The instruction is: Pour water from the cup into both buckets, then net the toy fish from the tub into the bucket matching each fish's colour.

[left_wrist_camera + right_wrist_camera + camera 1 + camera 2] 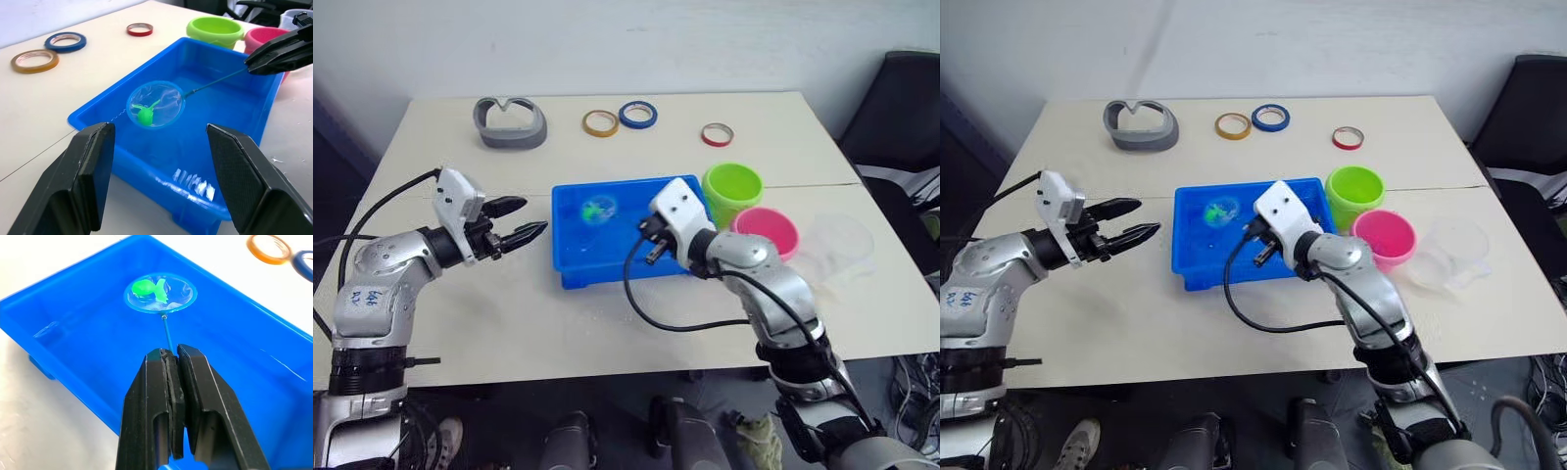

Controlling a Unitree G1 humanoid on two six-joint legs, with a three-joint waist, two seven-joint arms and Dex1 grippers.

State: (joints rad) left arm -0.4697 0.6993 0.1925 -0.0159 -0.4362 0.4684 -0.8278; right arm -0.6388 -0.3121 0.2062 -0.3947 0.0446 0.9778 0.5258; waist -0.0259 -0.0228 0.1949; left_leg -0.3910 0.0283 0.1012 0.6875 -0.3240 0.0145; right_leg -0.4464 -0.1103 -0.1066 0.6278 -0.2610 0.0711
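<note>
The blue tub [607,276] sits mid-table. Over its inside hangs the net [160,293], its blue hoop holding a green toy fish [145,288]. My right gripper [173,352] is shut on the net's thin handle, over the tub's right half. My left gripper [534,215] hovers open just left of the tub, with nothing between its fingers. The lime green bucket [732,191] and the pink bucket [766,232] stand right of the tub. The clear cup [842,247] is right of the pink bucket.
A grey curved holder [512,124] rests at the back left. Orange [600,123], blue [637,115] and red [717,134] tape rings lie along the back. A black chair [901,108] stands past the table's right edge.
</note>
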